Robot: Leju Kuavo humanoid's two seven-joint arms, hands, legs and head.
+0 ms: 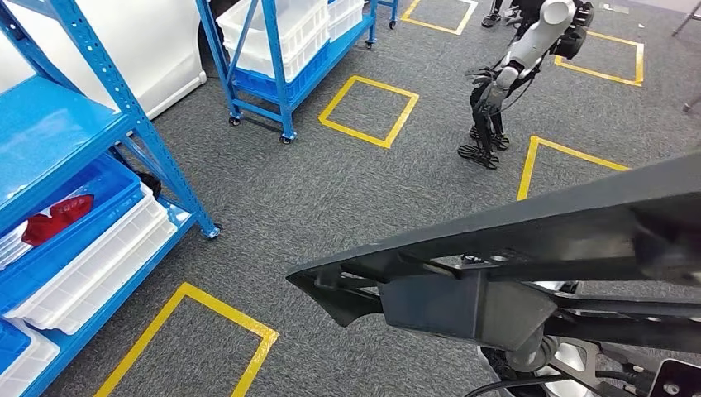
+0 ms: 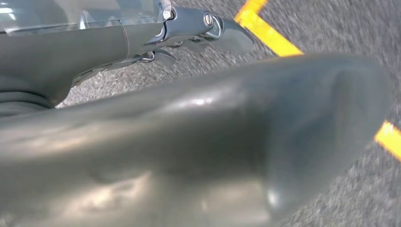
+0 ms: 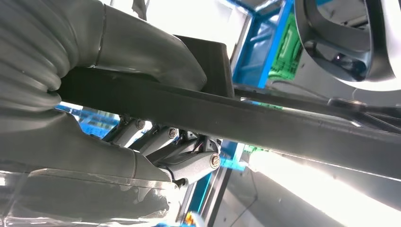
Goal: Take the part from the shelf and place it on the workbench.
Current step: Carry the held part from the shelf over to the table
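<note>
R hand (image 3: 118, 118) fingers clamp part (image 1: 496, 248); L unclear. Blue shelf (image 1: 124, 124), another robot (image 1: 504, 83) nearby.

Layout, head view
Part (image 1: 512, 248) is positioned front right; shelf (image 1: 74, 165) left; second robot (image 1: 517, 66) behind, on floor (image 1: 331, 190).

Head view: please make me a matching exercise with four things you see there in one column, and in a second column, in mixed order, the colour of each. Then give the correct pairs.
Things:
1. long part carried across the lower right of the picture
2. shelf frame at the left
3. floor tape squares
4. small object lying in the blue bin of the left shelf

Colours:
A. yellow
B. red
C. dark grey
D. blue

Pairs: 1-C, 2-D, 3-A, 4-B
</note>
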